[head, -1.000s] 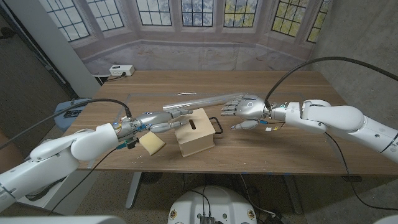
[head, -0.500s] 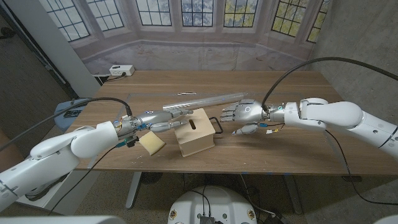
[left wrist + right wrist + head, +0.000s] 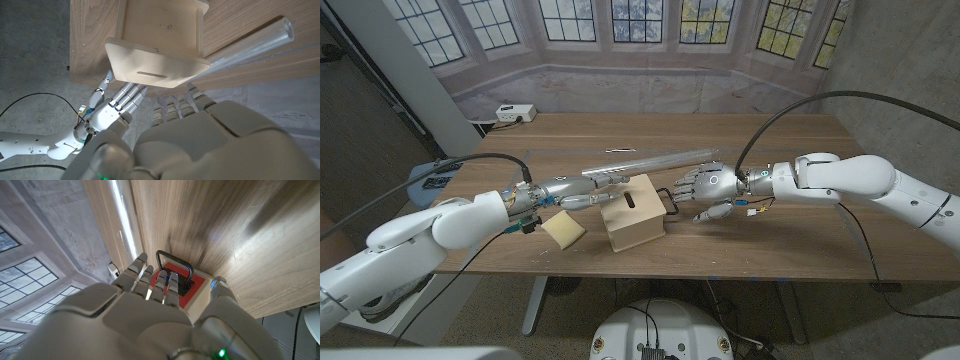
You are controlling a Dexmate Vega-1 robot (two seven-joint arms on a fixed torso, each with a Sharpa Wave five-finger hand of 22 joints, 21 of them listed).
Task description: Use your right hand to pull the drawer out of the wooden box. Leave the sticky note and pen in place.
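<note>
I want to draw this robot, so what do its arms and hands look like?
Both arms have smooth, rounded white shells, with a black cable looping from each to its wrist. The left hand and right hand are silvery grey, with jointed metal-looking fingers. Small coloured wires sit at the wrists, and a tiny green light glows on the right hand's back in the right wrist view.

The table [image 3: 790, 240] is wooden, with a long grain. On it stands a wooden box [image 3: 632, 214] with a slot in its top and a black handle [image 3: 669, 200] on its right side. Just left of the box lies a pale yellow note pad [image 3: 564, 230], not touching it as far as I can tell. Behind the box lies a long clear tube [image 3: 655, 160] — it runs slanted across the table. A white power strip [image 3: 514, 113] sits at the far left corner.
</note>
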